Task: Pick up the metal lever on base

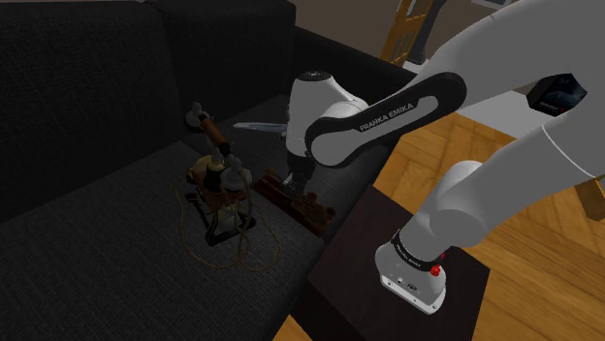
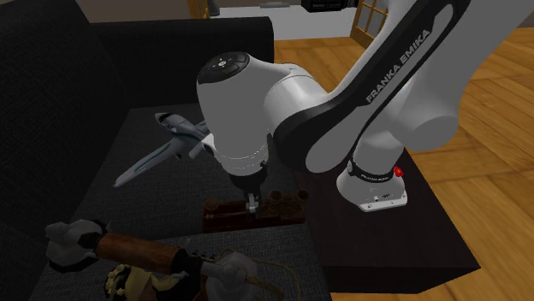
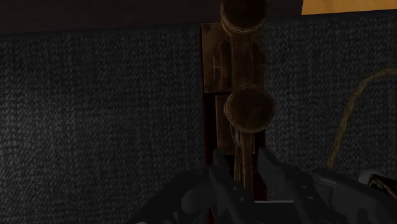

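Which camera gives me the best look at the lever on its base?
The wrist view: the brown lever is close, round knobs and base plain. The shoulder view shows it small on the dark sofa, partly under the arm. In the second exterior view the arm covers its middle.

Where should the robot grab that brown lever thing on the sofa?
Probably by a thin stem of the brown round-knobbed lever, just under its knob, coming straight down from above. The stems stand up from the long flat brown base lying on the dark sofa, leaving room either side. The black hand is lined up there.
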Controlling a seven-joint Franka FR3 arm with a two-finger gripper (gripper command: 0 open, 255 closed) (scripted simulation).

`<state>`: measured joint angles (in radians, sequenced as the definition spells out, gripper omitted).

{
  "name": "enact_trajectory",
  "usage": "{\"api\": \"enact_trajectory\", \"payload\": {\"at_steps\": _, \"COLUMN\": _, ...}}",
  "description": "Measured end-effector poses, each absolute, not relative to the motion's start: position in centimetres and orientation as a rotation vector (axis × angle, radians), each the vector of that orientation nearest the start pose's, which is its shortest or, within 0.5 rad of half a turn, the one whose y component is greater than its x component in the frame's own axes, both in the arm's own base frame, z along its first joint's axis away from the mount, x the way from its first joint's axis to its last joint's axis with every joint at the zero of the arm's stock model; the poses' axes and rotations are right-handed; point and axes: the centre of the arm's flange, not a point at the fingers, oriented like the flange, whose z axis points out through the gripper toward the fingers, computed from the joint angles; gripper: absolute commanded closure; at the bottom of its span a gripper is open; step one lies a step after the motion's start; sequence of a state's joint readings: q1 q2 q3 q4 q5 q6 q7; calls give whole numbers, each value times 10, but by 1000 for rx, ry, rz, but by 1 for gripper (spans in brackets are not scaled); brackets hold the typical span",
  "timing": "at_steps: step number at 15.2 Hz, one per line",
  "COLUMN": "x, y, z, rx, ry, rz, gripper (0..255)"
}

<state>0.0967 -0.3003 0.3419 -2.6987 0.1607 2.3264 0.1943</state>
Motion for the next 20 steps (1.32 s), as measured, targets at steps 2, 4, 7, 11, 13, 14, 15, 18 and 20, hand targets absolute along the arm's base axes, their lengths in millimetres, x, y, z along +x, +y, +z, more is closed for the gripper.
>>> {"api": "enact_trajectory", "payload": {"at_steps": 2, "x": 351, "y": 160, "z": 313, "rx": -3147, "ry": -175, "rz": 129, "gripper": 255}}
{"api": "enact_trajectory", "payload": {"at_steps": 4, "x": 351, "y": 160, "z": 313, "rx": -3147, "ry": -175, "rz": 129, "gripper": 255}}
{"api": "enact_trajectory", "payload": {"at_steps": 7, "x": 352, "y": 160, "z": 313, "rx": -3147, "ry": -175, "rz": 128, "gripper": 255}}
{"api": "enact_trajectory", "payload": {"at_steps": 11, "x": 351, "y": 160, "z": 324, "rx": -3147, "ry": -174, "rz": 129, "gripper": 255}}
{"api": "enact_trajectory", "payload": {"at_steps": 13, "x": 351, "y": 160, "z": 332, "rx": -3147, "ry": -174, "rz": 130, "gripper": 255}}
{"api": "enact_trajectory", "payload": {"at_steps": 14, "x": 350, "y": 161, "z": 338, "rx": -3147, "ry": -174, "rz": 130, "gripper": 255}}
{"api": "enact_trajectory", "payload": {"at_steps": 15, "x": 351, "y": 159, "z": 343, "rx": -3147, "ry": -174, "rz": 130, "gripper": 255}}
{"api": "enact_trajectory", "payload": {"at_steps": 18, "x": 352, "y": 159, "z": 358, "rx": -3147, "ry": -174, "rz": 130, "gripper": 255}}
{"api": "enact_trajectory", "payload": {"at_steps": 20, "x": 352, "y": 160, "z": 370, "rx": -3147, "ry": -174, "rz": 129, "gripper": 255}}
